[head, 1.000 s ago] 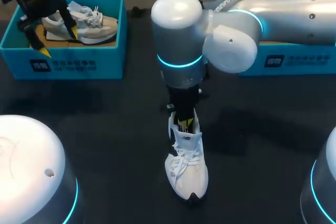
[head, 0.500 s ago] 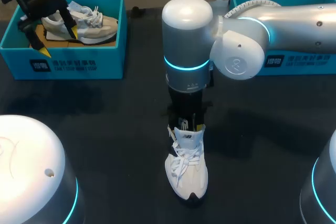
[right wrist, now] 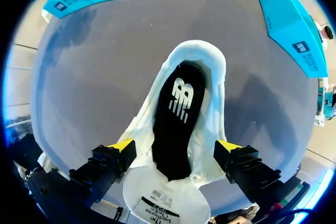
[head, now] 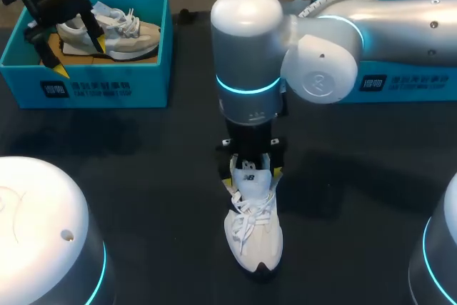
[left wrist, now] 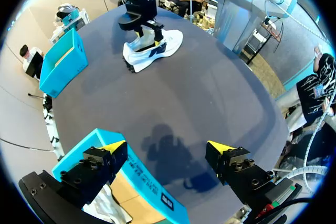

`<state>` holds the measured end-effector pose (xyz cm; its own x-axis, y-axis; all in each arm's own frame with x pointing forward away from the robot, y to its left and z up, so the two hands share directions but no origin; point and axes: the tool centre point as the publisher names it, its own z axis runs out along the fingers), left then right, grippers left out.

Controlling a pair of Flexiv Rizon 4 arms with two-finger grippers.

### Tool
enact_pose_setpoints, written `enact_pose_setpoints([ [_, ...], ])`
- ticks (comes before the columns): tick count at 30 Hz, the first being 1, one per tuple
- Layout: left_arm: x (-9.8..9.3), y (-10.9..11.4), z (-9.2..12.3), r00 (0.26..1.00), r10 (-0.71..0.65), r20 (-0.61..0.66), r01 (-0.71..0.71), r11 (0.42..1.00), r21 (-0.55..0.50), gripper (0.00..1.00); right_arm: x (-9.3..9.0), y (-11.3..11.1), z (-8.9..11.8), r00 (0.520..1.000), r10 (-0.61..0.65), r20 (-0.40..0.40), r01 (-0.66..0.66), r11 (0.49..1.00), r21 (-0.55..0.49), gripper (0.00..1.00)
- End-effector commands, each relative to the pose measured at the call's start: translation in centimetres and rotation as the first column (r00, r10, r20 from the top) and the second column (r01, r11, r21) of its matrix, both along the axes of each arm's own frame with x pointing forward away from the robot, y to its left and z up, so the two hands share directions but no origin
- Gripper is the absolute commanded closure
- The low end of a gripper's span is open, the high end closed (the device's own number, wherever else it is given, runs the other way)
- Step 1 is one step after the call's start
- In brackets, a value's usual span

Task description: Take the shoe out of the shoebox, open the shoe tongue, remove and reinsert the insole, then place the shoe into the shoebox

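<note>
Since half a second ago the right arm (head: 250,55) has swung back toward the left, and its right gripper (head: 251,176) now sits at about the same height, with a yellow tip on either side of the shoe's raised tongue (head: 248,175).

From the head camera, the white shoe (head: 254,237) stands upright on the dark table (head: 143,176), near the middle, toe pointing toward the robot. The right gripper's fingers are spread and straddle its tongue. The left gripper (head: 78,55) hangs over the left shoebox (head: 86,87) at the far left, fingers spread. A second shoe (head: 118,33) sits upright inside that box. The right shoebox (head: 400,83) sits at the far right, mostly behind the right arm.

From the left wrist, the left gripper (left wrist: 168,148) holds nothing and its fingers stand wide apart. One of them is above the left shoebox's blue wall (left wrist: 152,187). Well ahead, the shoe (left wrist: 155,51) rests on the table under the right gripper (left wrist: 142,22), with the right shoebox (left wrist: 63,61) off to one side of it.

From the right wrist, the right gripper (right wrist: 174,145) looks straight down into the shoe (right wrist: 199,56). The black insole (right wrist: 176,119) lies inside. The tongue (right wrist: 163,203) is folded back toward the camera. The fingers are spread, one on each side of the shoe's opening, neither clearly pressing it.
</note>
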<state>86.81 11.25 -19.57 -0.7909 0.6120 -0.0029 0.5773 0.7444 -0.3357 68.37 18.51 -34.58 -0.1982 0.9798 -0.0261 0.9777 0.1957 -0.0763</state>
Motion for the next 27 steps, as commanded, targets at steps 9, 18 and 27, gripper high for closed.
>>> enact_pose_setpoints([
  [9, 0.0, 0.0, 0.0, 1.0, -0.001, 0.002, 0.001, 1.0, 0.003, 0.0, -0.6, 0.0, 0.7, 1.0, 0.002, 0.003, -0.001, 1.0, -0.014, 0.0],
  [18, 0.0, 0.0, 0.0, 1.0, -0.001, 0.002, 0.001, 1.0, 0.003, 0.0, -2.0, 0.2, 0.7, 0.999, -0.034, -0.004, 0.034, 0.999, -0.006, 0.0],
  [27, 0.0, 0.0, 0.0, 1.0, -0.001, 0.002, 0.001, 1.0, 0.003, 0.0, -3.9, 0.2, 2.2, 0.997, -0.074, 0.013, 0.075, 0.996, -0.042, 0.0],
])
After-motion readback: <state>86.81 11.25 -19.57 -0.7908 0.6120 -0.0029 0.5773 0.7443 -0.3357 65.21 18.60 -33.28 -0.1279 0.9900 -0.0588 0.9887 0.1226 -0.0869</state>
